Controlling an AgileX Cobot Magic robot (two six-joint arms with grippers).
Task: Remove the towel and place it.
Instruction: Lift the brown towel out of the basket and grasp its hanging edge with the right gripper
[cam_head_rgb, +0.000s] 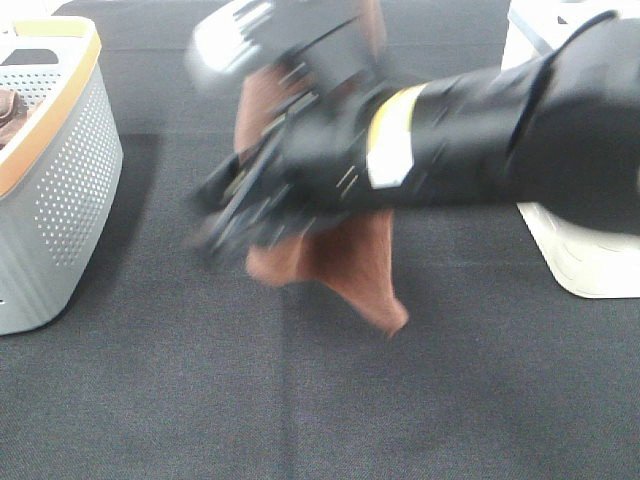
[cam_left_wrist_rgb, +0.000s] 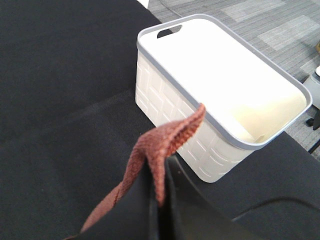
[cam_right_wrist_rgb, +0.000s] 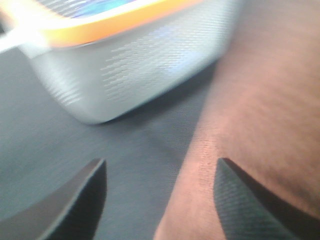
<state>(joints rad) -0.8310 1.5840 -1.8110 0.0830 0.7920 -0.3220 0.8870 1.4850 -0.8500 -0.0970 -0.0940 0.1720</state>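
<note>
The towel (cam_head_rgb: 350, 262) is held up above the middle of the table (cam_head_rgb: 400, 420), nearer its far edge than its near one, and is hung in rust-brown folds with one corner pointing down; whether that corner is touched to the cloth cannot be told. In the left wrist view a fold of the towel (cam_left_wrist_rgb: 167, 137) is seen pinched between the closed fingers of the left gripper (cam_left_wrist_rgb: 159, 202). The right gripper (cam_head_rgb: 225, 222), much blurred, is reached across the middle and is set just beside the towel, on the side of the left edge; in the right wrist view its jaws are seen spread wide, with nothing clamped, the towel's hemmed edge (cam_right_wrist_rgb: 240, 125) being close by one finger (cam_right_wrist_rgb: 235, 200). The table is covered with a black cloth. A grey perforated basket (cam_head_rgb: 70, 190) with an orange rim is stood at the left edge, and a white bin (cam_left_wrist_rgb: 170, 95) with a grey rim at the right edge. Beyond the table, a floor of grey carpet tiles (cam_left_wrist_rgb: 280, 25) is shown.
</note>
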